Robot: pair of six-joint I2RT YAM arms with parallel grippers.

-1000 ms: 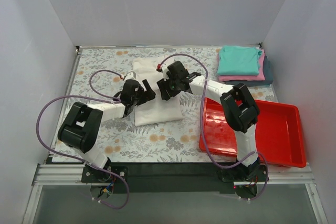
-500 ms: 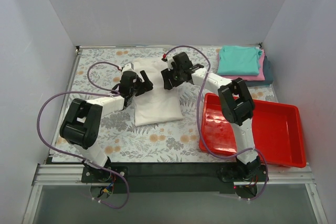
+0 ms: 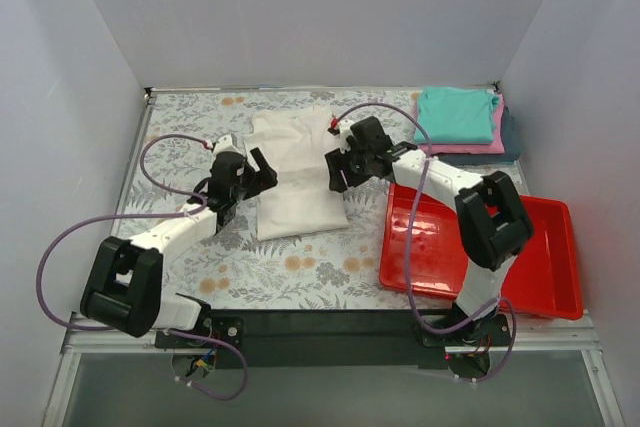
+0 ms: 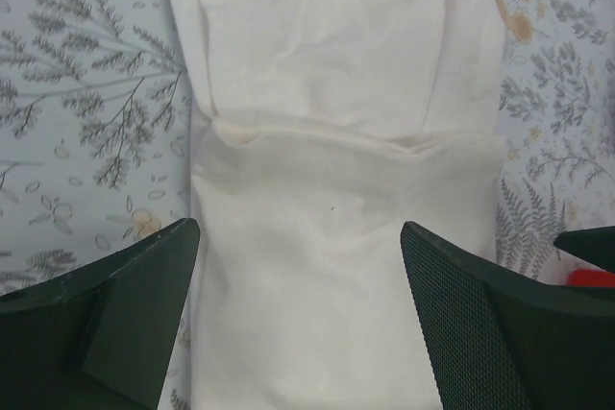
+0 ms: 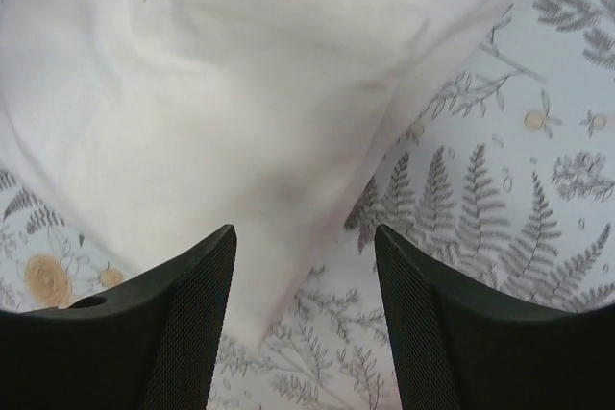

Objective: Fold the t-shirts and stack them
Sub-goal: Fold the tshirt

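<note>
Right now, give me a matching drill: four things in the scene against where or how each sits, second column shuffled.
1 white t-shirt
2 teal t-shirt
3 red tray
4 left gripper

A topmost in the far-right corner
B near right side
C open, at the white t-shirt's left edge
D folded, centre of the workspace

Pairs: 1-D, 2-A, 3-B, 4-C

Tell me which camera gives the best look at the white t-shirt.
The top external view: it alone takes in the white t-shirt end to end, folded into a long panel. The left wrist view shows only its middle, with a crosswise fold edge; the right wrist view shows just one corner.
</note>
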